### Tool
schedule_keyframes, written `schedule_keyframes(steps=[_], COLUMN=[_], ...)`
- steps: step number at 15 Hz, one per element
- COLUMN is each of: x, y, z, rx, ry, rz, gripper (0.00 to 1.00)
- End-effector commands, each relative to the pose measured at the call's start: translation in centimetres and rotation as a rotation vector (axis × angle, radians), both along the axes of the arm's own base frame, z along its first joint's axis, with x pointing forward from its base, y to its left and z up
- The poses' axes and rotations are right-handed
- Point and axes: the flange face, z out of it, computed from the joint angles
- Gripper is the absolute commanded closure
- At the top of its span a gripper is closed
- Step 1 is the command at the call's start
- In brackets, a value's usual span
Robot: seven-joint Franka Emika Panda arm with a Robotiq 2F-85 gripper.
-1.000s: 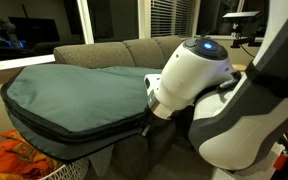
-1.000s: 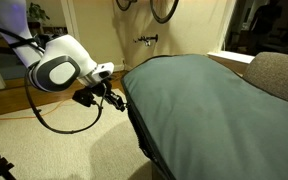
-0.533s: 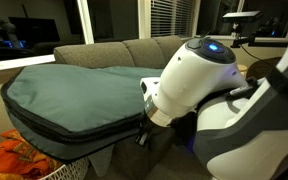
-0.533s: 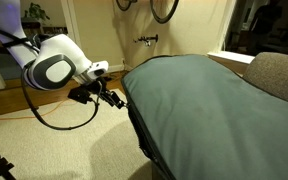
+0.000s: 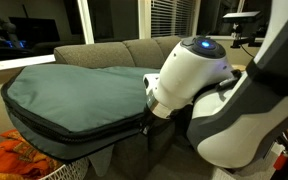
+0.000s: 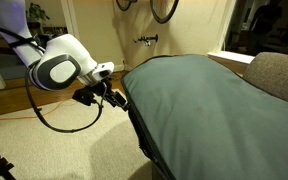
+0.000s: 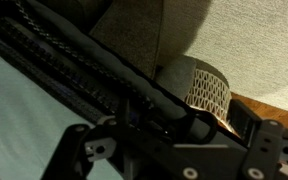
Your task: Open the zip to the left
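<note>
Hand up against the left end of the teal-grey bag in an exterior view, right on the dark zip circling the rim. Fully open, not gripping the pull. Zip teeth close in the wrist view, just beyond the hand. Bag across a grey sofa.

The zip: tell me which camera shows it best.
The wrist view. There the zip fills the frame close up, its dark teeth running diagonally beside the teal bag. In both exterior views the zip is only a dark band along the bag's rim, with teeth faint at best.
</note>
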Motion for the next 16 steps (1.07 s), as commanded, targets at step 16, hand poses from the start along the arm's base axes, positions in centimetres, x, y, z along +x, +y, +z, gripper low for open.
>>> schedule_keyframes(steps=[16], x=[1.5], y=[-1.2], z=[0.2], rx=[0.067], ry=[0.04], rz=[-0.028], gripper=[0.26])
